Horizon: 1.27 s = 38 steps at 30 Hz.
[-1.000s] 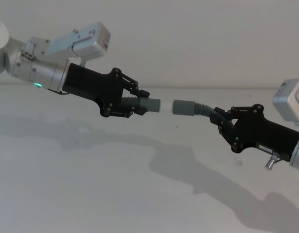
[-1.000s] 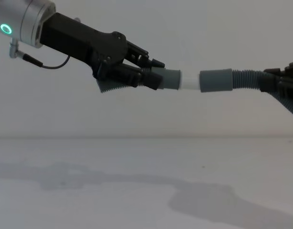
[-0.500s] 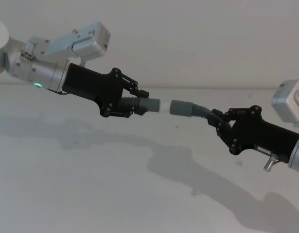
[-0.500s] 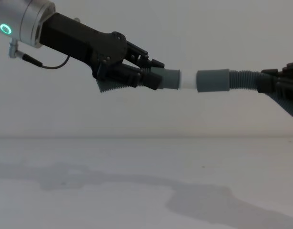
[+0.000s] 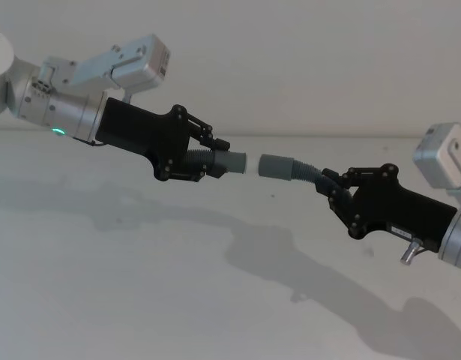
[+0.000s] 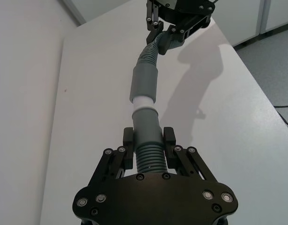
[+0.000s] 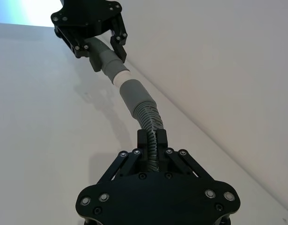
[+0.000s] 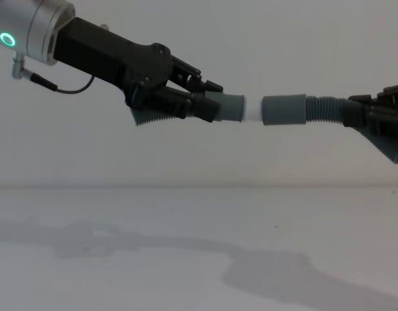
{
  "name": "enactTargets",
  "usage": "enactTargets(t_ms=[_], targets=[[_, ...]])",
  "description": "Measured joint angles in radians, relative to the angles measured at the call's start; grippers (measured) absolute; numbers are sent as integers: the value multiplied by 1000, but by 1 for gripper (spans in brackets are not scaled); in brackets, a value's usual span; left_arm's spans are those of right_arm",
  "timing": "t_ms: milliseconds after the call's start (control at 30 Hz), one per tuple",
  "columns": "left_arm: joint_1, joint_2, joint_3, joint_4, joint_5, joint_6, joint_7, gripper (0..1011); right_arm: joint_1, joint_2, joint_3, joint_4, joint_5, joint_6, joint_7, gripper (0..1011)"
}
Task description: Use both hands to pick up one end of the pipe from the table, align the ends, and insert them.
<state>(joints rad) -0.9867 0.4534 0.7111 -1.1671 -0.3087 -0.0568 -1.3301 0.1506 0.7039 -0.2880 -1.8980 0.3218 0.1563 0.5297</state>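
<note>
left gripper (image 8: 186, 97): clamped on short pipe piece (image 8: 226, 107), white tip (image 8: 252, 109) ahead of its fingers | right gripper (image 5: 333, 191): clamped on corrugated pipe piece (image 5: 309, 173), grey cuff (image 8: 283, 110) partly over the tip, in line | both raised above white table (image 5: 140, 285)

I count two pipe pieces: one short piece (image 8: 221, 107) left of centre in the chest view, one corrugated piece (image 8: 302, 110) to its right. Two grippers: left (image 8: 202, 97), right (image 8: 370, 116). One table (image 8: 121, 272) below.
</note>
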Motion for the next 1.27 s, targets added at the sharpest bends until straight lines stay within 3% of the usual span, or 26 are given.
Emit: enactTargets(t_ms=[1267], targets=[[0, 0, 0, 0, 0, 0, 0, 363, 7, -12, -14, 7, 5, 6, -28, 95]])
